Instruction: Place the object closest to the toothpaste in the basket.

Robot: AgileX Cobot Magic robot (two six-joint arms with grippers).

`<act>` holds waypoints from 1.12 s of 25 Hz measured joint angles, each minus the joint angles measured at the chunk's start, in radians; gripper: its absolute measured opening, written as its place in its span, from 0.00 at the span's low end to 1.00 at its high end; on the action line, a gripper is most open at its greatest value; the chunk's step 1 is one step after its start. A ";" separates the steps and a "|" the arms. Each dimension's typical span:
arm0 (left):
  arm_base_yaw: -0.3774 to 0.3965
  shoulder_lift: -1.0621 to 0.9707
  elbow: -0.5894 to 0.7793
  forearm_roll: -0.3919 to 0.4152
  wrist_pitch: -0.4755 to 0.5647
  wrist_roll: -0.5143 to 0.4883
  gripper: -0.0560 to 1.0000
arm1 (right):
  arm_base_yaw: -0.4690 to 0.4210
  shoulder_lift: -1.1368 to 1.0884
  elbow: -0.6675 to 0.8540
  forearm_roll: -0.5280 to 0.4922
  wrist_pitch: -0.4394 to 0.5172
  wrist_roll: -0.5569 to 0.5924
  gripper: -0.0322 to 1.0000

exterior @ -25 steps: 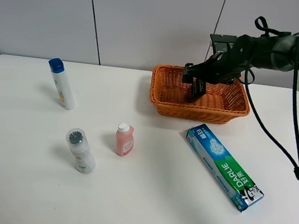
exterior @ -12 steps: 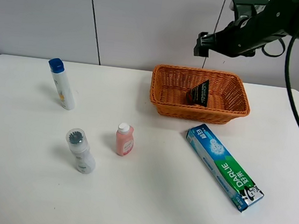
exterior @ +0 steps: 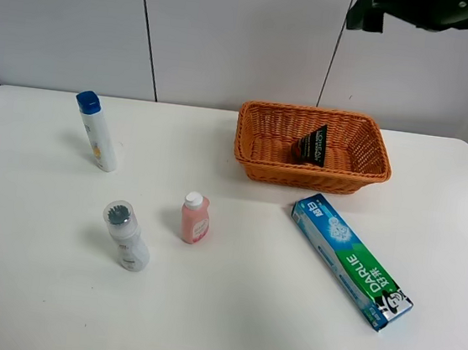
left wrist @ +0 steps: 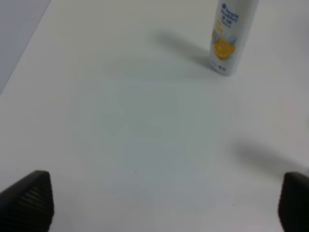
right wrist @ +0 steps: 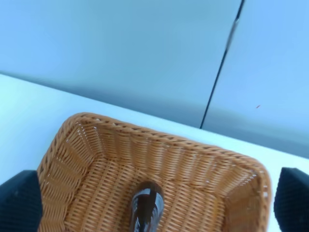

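Note:
A dark brown tube leans inside the orange wicker basket at the back of the table; the right wrist view shows the tube in the basket from above. The green and blue toothpaste box lies in front of the basket. My right gripper is high above the basket at the top edge, open and empty, its fingertips wide apart. My left gripper is open and empty over bare table near the white bottle with the blue cap.
A white bottle with a blue cap stands at the back left. A small pink bottle and a white bottle with a grey cap stand at the middle left. The white table has a wall behind it.
My right gripper has let go of the dark tube in the basket and risen up and to the right, almost out of the exterior view. The tube stays leaning in the basket.

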 joint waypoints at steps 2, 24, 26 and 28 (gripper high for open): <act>0.000 0.000 0.000 0.000 0.000 0.000 0.94 | 0.000 -0.048 0.000 -0.012 0.036 0.000 0.99; 0.000 0.000 0.000 0.000 0.000 0.000 0.94 | 0.000 -0.635 -0.001 -0.044 0.450 0.030 0.99; 0.000 0.000 0.000 0.000 0.000 0.000 0.94 | 0.000 -0.703 -0.001 -0.053 0.488 0.057 0.99; 0.000 0.000 0.000 0.000 0.000 0.000 0.94 | 0.000 -0.764 -0.002 -0.081 0.525 0.081 0.99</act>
